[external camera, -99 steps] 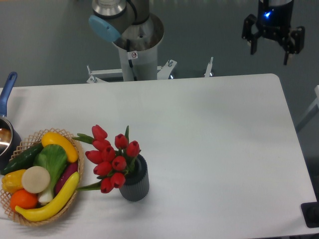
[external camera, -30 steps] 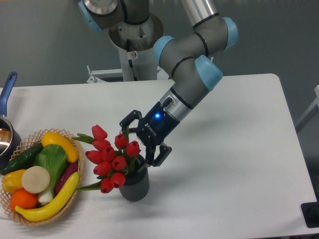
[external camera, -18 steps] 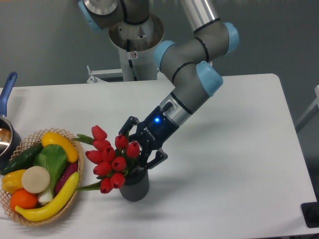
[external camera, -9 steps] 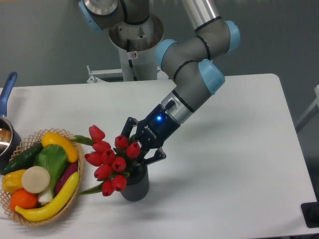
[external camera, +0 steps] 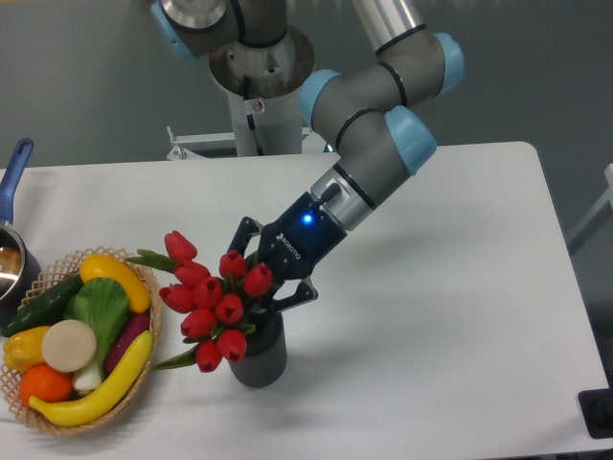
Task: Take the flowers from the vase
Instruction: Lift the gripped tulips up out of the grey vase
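Observation:
The flowers (external camera: pixel 213 302), a bunch of red tulip buds with green stems and leaves, stand in the vase (external camera: pixel 259 356), a small dark grey ribbed pot near the table's front. My gripper (external camera: pixel 270 280) reaches in from the upper right and is shut on the flowers just behind the buds. The stems between the buds and the vase mouth are mostly hidden by the fingers. The bunch leans left, over the basket's rim.
A wicker basket (external camera: pixel 134 388) with banana, cucumber, orange and other produce sits at the left, close to the vase. A pot with a blue handle (external camera: pixel 14 177) is at the left edge. The arm's base column (external camera: pixel 259 105) stands behind the table.
The gripper came down from the upper right, closed on the flowers, and has since lifted slightly; the bunch has risen and shifted a little up and left.

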`<act>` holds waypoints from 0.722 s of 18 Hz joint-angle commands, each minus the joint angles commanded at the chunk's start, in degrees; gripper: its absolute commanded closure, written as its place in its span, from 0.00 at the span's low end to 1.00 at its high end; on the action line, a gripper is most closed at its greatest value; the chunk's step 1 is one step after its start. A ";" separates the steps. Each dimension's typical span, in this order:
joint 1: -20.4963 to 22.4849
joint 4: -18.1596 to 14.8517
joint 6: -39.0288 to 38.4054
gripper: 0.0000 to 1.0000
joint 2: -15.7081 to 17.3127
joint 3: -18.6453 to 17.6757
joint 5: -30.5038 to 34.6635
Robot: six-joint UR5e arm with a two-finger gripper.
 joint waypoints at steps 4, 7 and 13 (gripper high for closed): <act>0.53 0.00 -2.73 0.56 1.67 1.23 -0.17; 0.88 0.00 -5.28 0.56 2.81 2.20 -0.18; 1.14 0.00 -8.00 0.56 4.75 3.08 -1.40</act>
